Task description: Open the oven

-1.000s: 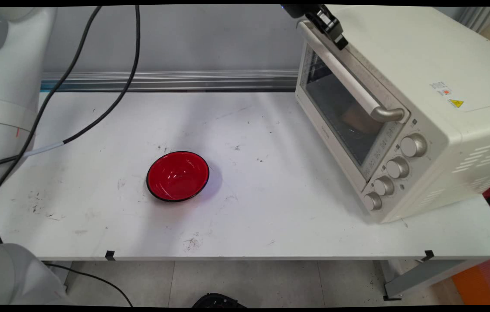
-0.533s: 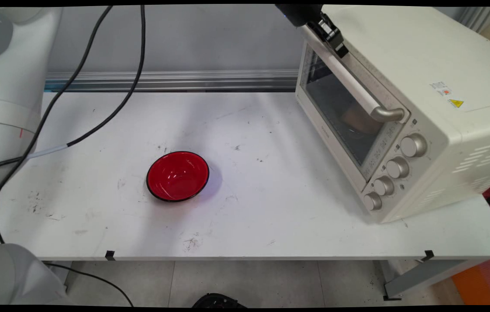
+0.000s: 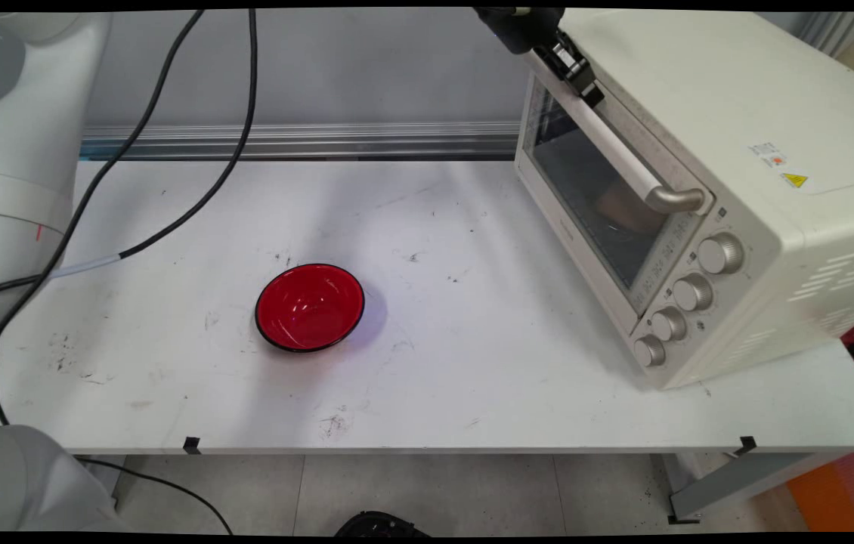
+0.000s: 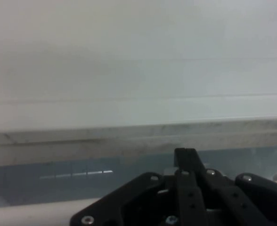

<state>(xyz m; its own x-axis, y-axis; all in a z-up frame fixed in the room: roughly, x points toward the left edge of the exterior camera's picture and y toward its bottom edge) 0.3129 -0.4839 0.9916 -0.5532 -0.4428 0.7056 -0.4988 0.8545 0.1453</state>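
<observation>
My black gripper [image 3: 588, 89] hangs at the top of the main view, its tip against the upper far end of the door handle [image 3: 618, 147] of a cream toaster oven [image 3: 744, 113]. The oven door [image 3: 586, 193] looks closed, and something brownish [image 3: 623, 210] shows dimly behind its glass. In the hand view the gripper [image 4: 186, 154] is shut, both fingers together as one black post with nothing between them, close before the pale top edge of the door [image 4: 129, 134]. An empty red bowl [image 3: 310, 306] with a black rim stands mid-table, far from the gripper.
The oven fills the right side of the white table [image 3: 472, 378], with several knobs [image 3: 688, 291] on its front. Black cables [image 3: 170, 204] hang over the table's left half. A metal rail [image 3: 298, 140] runs along the wall behind.
The gripper has come down and slightly left along the top of the oven door, closer to the handle's far end. The bowl and oven have not moved.
</observation>
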